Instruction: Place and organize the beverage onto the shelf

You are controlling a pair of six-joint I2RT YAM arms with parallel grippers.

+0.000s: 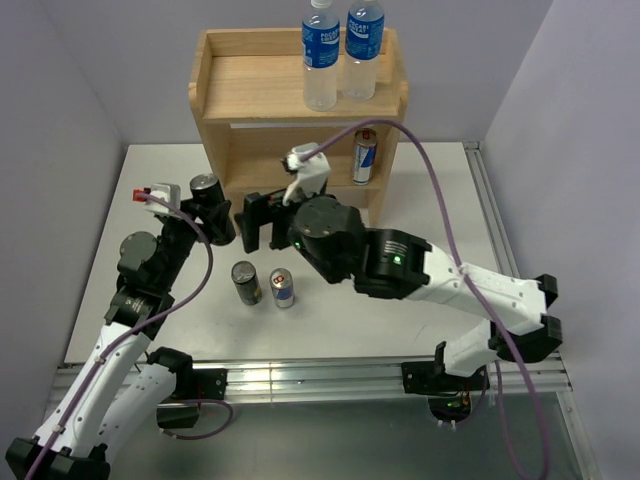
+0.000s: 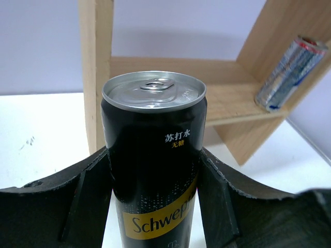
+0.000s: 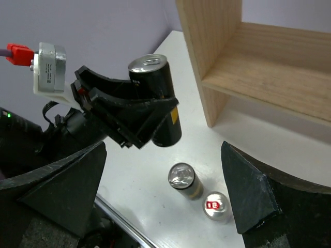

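Note:
My left gripper [image 1: 212, 208] is shut on a black Schweppes can [image 2: 154, 155], holding it just left of the wooden shelf [image 1: 240, 85], near its left side panel [image 2: 96, 72]. The right wrist view shows this can [image 3: 158, 101] tilted and lifted off the table. My right gripper [image 1: 257, 220] stands open and holds nothing, in front of the shelf's lower tier and beside the held can. On the table below it stand a dark can [image 3: 184, 181] and a silver can with a red tab [image 3: 216, 206]. A blue and silver can [image 1: 365, 155] stands on the lower tier [image 2: 232, 98].
Two clear water bottles [image 1: 340, 50] with blue labels stand on the right of the shelf's top board. The two loose cans [image 1: 246, 282] [image 1: 283, 288] stand side by side on the white table in front of the shelf. Purple walls close in the left, right and back.

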